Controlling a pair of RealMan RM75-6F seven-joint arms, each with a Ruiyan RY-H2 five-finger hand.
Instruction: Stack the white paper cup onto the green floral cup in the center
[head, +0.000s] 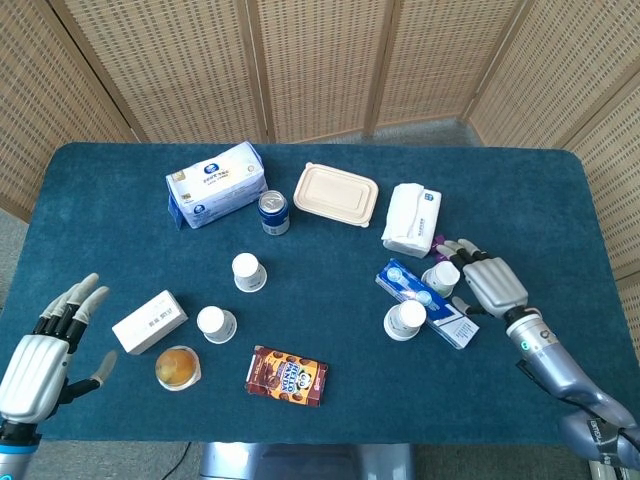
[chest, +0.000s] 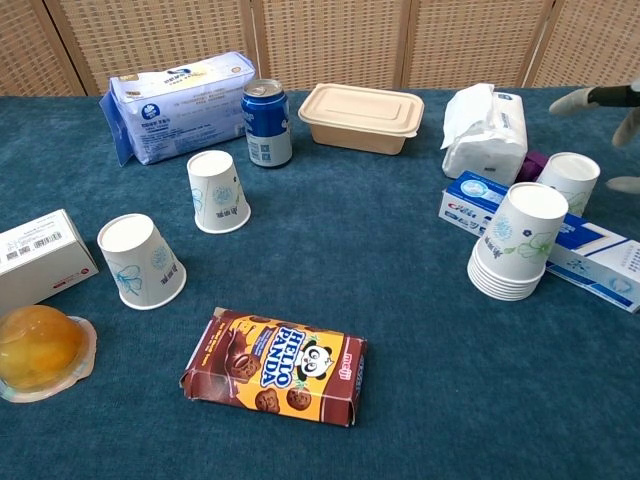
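While the right robot hand hovers released beside it, the white paper cup looks light and crushable; grip mid-wall, gently.

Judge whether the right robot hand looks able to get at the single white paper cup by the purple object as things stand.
Probably yes. The right robot hand is open just beside the white paper cup, with nothing between them. The tissue pack and the blue box crowd the cup's other sides.
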